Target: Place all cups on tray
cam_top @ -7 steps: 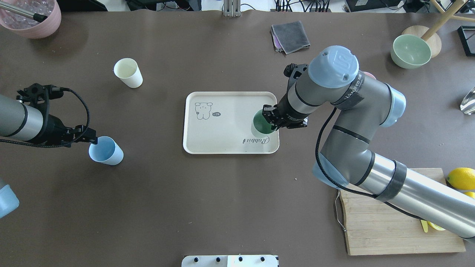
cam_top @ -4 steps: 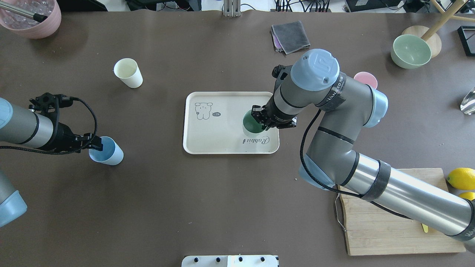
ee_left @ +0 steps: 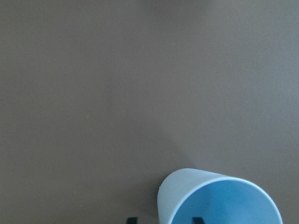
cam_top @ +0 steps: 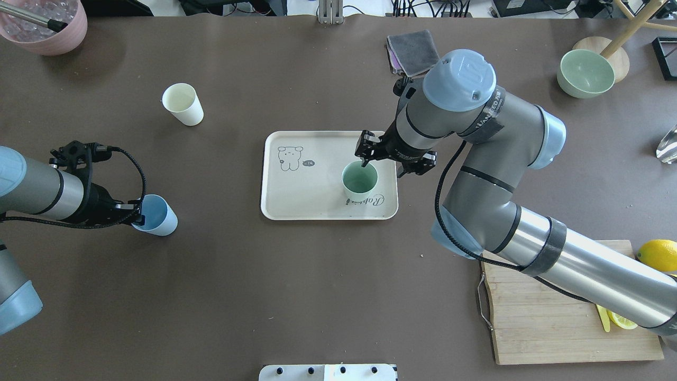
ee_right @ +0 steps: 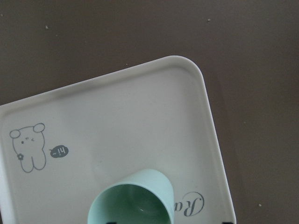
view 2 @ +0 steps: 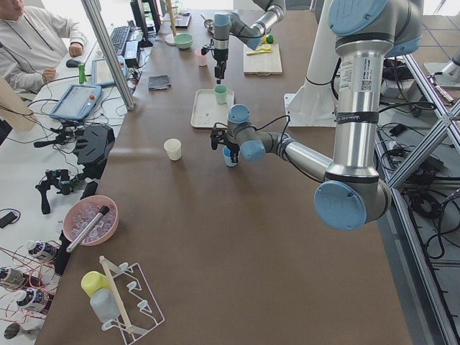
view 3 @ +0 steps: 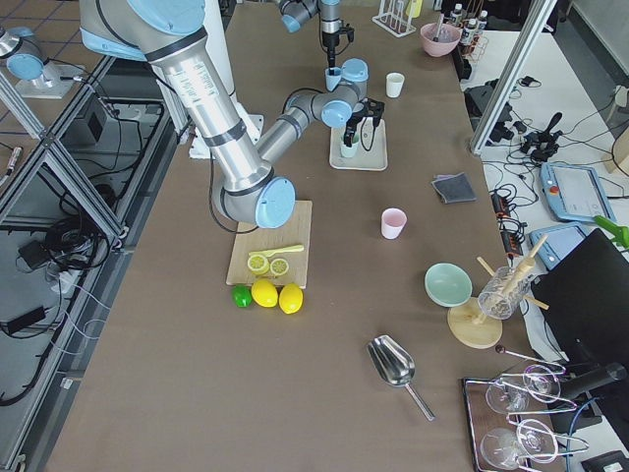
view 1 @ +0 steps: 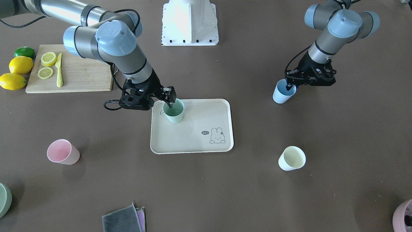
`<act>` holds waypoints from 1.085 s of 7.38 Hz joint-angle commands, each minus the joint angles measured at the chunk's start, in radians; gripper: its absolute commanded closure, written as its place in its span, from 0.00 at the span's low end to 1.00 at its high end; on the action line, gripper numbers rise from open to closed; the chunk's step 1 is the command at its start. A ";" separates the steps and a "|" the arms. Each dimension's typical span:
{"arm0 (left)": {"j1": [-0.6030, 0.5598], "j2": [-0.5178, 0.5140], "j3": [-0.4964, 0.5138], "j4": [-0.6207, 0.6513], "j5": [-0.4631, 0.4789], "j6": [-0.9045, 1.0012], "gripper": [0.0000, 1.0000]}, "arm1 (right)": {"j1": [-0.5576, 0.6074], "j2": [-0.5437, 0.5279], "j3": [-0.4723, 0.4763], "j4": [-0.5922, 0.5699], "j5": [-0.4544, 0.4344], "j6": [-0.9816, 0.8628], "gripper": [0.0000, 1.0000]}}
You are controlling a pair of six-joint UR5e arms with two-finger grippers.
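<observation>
Overhead: blue cup (cam_top: 157, 215) upright on table (cam_top: 317, 291), w/ tray (cam_top: 312, 196) at its 3 o'clock, well apart; L arm (cam_top: 42, 190) nearer. L jaws astride cup's 9 o'clock rim; pinched or not, can't tell. R jaws spread by green cup (cam_top: 359, 180), already on tray.

Left hand (cam_top: 136, 212) and right hand (cam_top: 384, 165) point down, jaws parted.

Robotics lab. Left arm (view 2: 356, 108) and right arm (cam_top: 529, 248), both industrial, work at a brown-covered counter (cam_top: 317, 296). Aluminium-profile framing (view 2: 109, 54) stands along its edge. On the side bench: teach pendant (view 2: 75, 100), keyboard (view 2: 117, 37), loose cabling (view 2: 65, 133). An operator (view 2: 29, 39) sits there.
</observation>
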 commanded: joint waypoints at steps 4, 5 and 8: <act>0.003 -0.257 -0.030 0.168 0.007 -0.029 1.00 | 0.289 -0.255 0.157 -0.074 0.178 -0.331 0.00; 0.008 -0.401 0.001 0.337 0.056 -0.028 1.00 | 0.327 -0.287 0.145 -0.074 0.177 -0.392 0.00; 0.083 -0.595 0.163 0.417 0.154 -0.028 1.00 | 0.442 -0.314 -0.011 -0.065 0.177 -0.601 0.00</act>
